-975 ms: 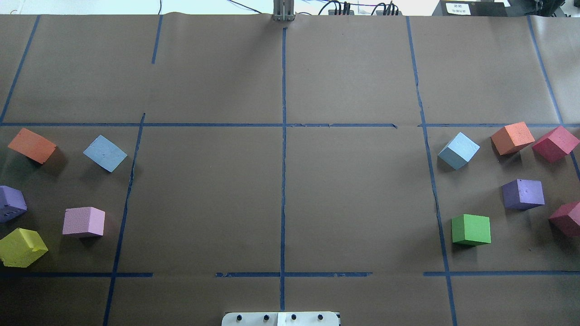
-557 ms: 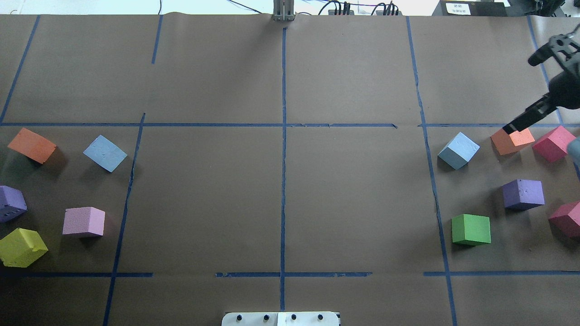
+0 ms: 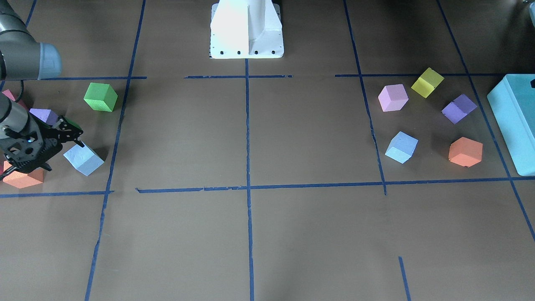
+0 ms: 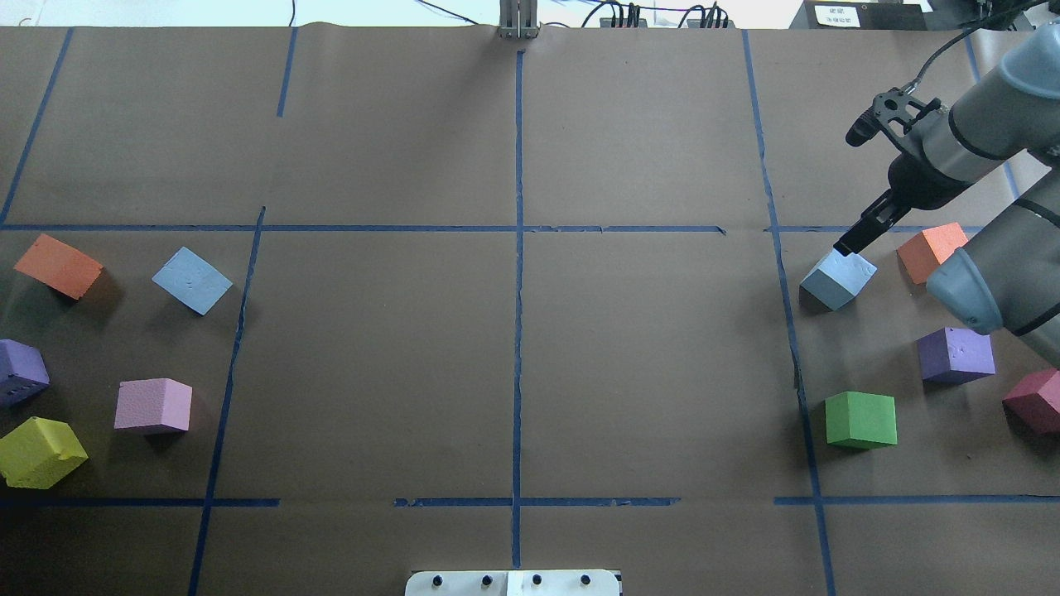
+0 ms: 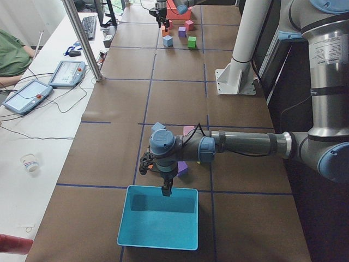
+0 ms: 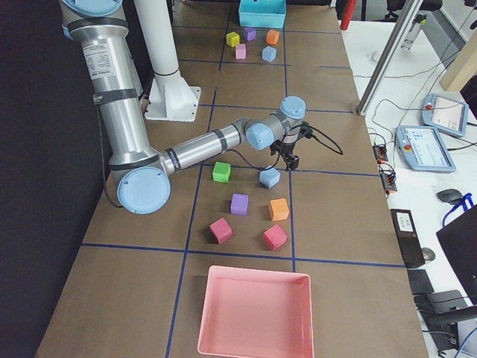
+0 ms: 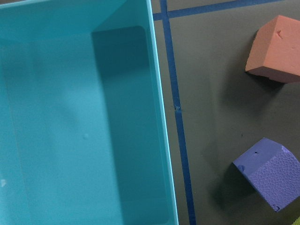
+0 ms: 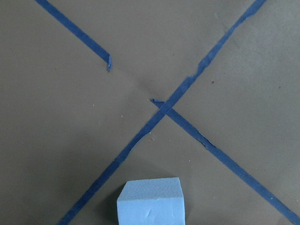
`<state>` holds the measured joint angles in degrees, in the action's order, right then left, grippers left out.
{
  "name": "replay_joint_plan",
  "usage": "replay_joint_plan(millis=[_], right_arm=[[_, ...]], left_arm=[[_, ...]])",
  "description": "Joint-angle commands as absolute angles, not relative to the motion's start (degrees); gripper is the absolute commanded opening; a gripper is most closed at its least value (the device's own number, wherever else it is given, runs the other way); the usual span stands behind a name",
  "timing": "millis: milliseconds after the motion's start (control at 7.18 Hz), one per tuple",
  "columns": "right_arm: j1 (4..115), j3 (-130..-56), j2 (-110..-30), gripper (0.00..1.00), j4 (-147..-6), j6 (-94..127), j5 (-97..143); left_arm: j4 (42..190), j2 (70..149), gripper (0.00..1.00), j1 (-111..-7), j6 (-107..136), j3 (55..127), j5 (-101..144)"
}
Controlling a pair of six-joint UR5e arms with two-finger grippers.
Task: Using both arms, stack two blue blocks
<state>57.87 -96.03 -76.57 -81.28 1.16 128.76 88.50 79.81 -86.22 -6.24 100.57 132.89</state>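
Note:
One blue block (image 4: 192, 280) lies at the table's left side, also seen in the front view (image 3: 401, 147). The other blue block (image 4: 838, 277) lies at the right side (image 3: 83, 159) and shows at the bottom of the right wrist view (image 8: 151, 201). My right gripper (image 3: 44, 158) hangs open just above and beside this block. One finger (image 4: 857, 236) is at the block's far top corner; the other is over bare table. My left gripper (image 5: 166, 190) hangs over the teal box (image 5: 158, 224); I cannot tell whether it is open.
Near the right blue block lie orange (image 4: 932, 252), purple (image 4: 956, 354), green (image 4: 861, 420) and red (image 4: 1035, 401) cubes. On the left lie orange (image 4: 58, 265), purple (image 4: 21, 372), pink (image 4: 153, 406) and yellow (image 4: 40, 451) cubes. A pink tray (image 6: 253, 313) sits at the right end.
My right arm has come into the overhead view from the right edge. It moved left from above the orange cube to the right blue block. No block has moved.

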Motion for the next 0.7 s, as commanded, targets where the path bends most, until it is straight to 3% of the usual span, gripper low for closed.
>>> replay_joint_plan(millis=[0,557], right_arm=[[55.56,-93.26,-76.55,1.00,-81.21,1.14,127.88],[53.71,-91.41,-76.90,0.99,-81.30,1.75,127.62]], left_arm=[[88.59,79.89,1.00,-86.22,-6.24,100.28,132.89],[88.59,79.80,1.00,-86.22,-6.24,100.28,132.98]])
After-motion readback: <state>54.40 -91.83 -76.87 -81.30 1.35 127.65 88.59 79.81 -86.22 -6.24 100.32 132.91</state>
